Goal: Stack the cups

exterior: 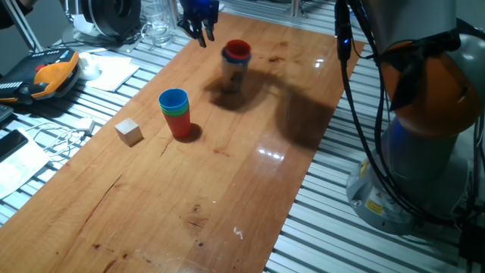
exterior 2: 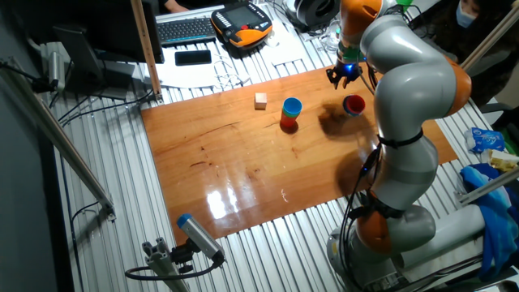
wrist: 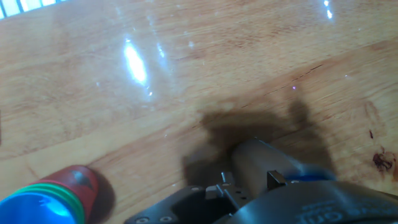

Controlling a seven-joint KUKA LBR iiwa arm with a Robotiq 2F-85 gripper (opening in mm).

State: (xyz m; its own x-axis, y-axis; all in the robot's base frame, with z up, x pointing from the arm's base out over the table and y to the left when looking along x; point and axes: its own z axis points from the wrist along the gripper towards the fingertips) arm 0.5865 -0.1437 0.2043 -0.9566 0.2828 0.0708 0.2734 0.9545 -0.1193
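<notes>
- Toward the table's left edge: wooden cube sitting alone, apart from the cups.
- Mid-table: nested stack, blue cup on top, green and red below, standing upright.
- Near the far edge: second stack, red cup topmost, steel cup at the base.
- Gripper hanging above the far edge, holding nothing; fingers partly open.
</notes>
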